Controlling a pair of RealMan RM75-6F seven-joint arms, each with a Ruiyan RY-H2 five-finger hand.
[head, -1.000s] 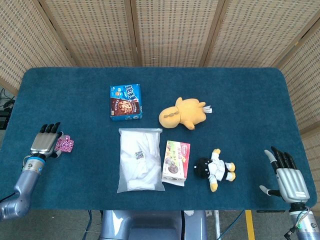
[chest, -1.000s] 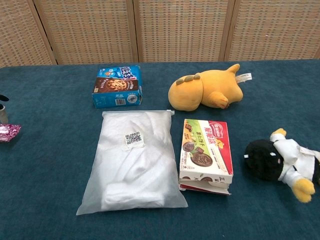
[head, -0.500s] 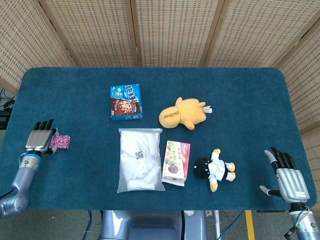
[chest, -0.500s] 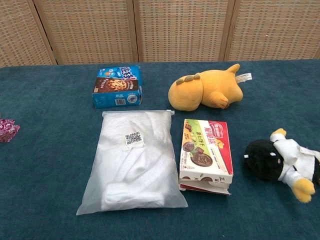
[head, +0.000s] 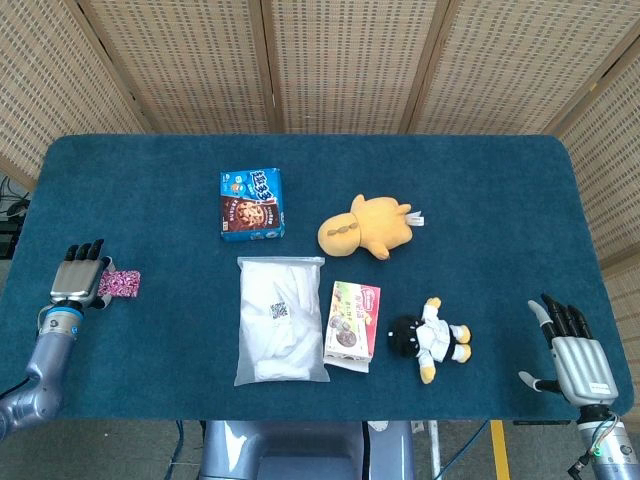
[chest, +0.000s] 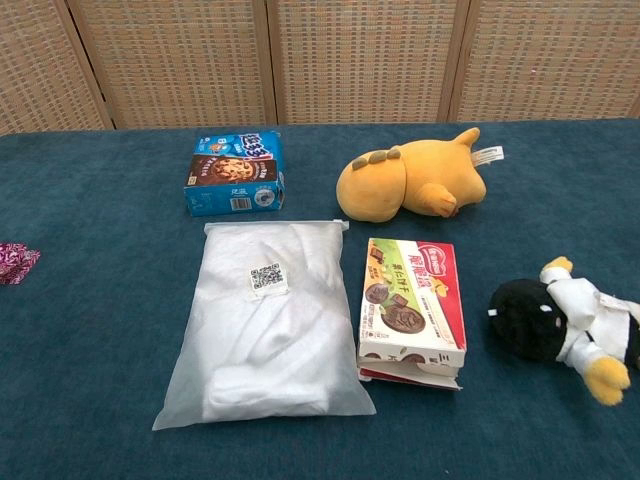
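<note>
- The left hand (head: 80, 280) lies at the far left edge of the blue worktop (head: 470, 190), palm down, its fingers (head: 86, 252) stretched forward and a little apart.
- A small pink-and-purple patterned wrapper (head: 124, 284) lies on the cloth just beside that hand, at its inner side; the thumb and forefinger are around its near end, and it has moved along with the hand.
- In the chest view only the wrapper (chest: 17, 262) shows at the left border, flat on the cloth; the hand itself is out of that frame.
- The right hand (head: 575, 355) rests near the front right corner of the worktop, fingers spread and straight, thumb out to the side, holding nothing.
- Nearest to the right hand, yet well apart from it, lies a black-and-white plush doll (head: 432, 338) on its side.
- A clear bag of white cloth (head: 281, 319) lies in the middle, with a red-and-green chocolate box (head: 352, 324) touching its right edge.
- A blue cookie box (head: 251, 204) stands behind the bag, and a yellow plush animal (head: 366, 227) lies to the right of that box.
- Woven screens (head: 340, 60) stand behind the worktop.
</note>
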